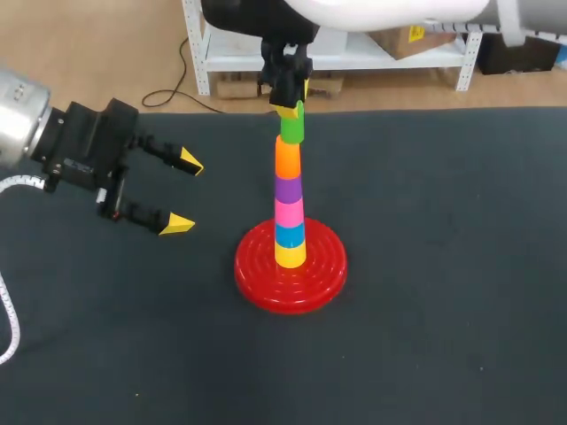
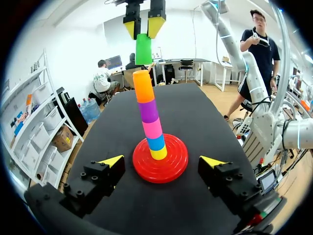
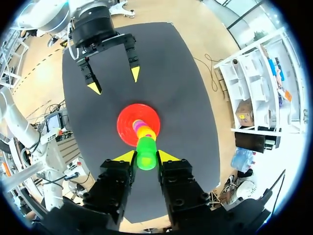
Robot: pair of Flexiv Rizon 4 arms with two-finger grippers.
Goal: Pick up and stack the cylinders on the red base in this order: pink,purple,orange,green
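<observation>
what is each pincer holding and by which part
The right pincer grips the green cylinder by its upper end, fingers on two sides; the left pincer is open and empty.

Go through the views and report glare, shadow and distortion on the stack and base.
Head view: pale glints on the red base's ridges, hardly any shadow on the dark table. Left wrist view: the stack looks bowed and leaning. Right wrist view: the green cylinder's top glares pale in the right hand.

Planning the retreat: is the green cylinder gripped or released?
Gripped: both yellow tips of the right claw press the green cylinder from two sides, above the orange cylinder.
</observation>
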